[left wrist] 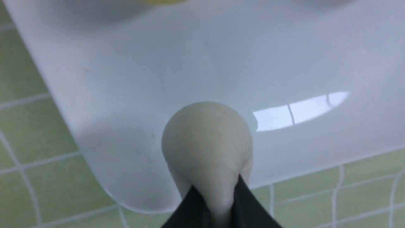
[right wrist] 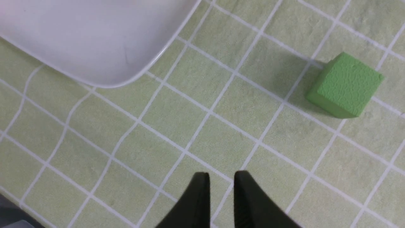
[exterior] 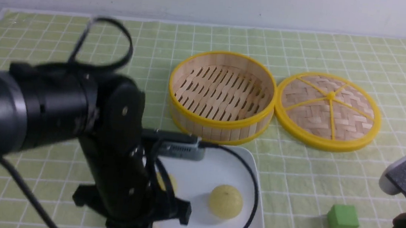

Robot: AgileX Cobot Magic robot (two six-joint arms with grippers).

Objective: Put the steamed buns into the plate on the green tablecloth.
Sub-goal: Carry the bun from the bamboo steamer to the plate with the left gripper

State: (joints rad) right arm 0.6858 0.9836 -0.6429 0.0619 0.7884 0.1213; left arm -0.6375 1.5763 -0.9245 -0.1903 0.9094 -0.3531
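My left gripper (left wrist: 218, 205) is shut on the off-white steamed bun (left wrist: 207, 139), squeezing it between its black fingers over the near corner of the white plate (left wrist: 126, 79). I cannot tell whether the bun touches the plate. In the front view the left arm (exterior: 110, 149) hides much of the plate (exterior: 220, 167). One pale yellow bun (exterior: 226, 201) lies in the plate, and a second (exterior: 171, 182) shows partly behind the arm. My right gripper (right wrist: 221, 183) is part open and empty above the green tablecloth (right wrist: 202, 133), beside the plate's corner (right wrist: 95, 41).
An empty bamboo steamer basket (exterior: 221, 97) stands behind the plate with its woven lid (exterior: 328, 111) flat to its right. A green cube (exterior: 342, 219) lies on the cloth right of the plate, also in the right wrist view (right wrist: 345, 85). The right arm (exterior: 404, 193) is at the right edge.
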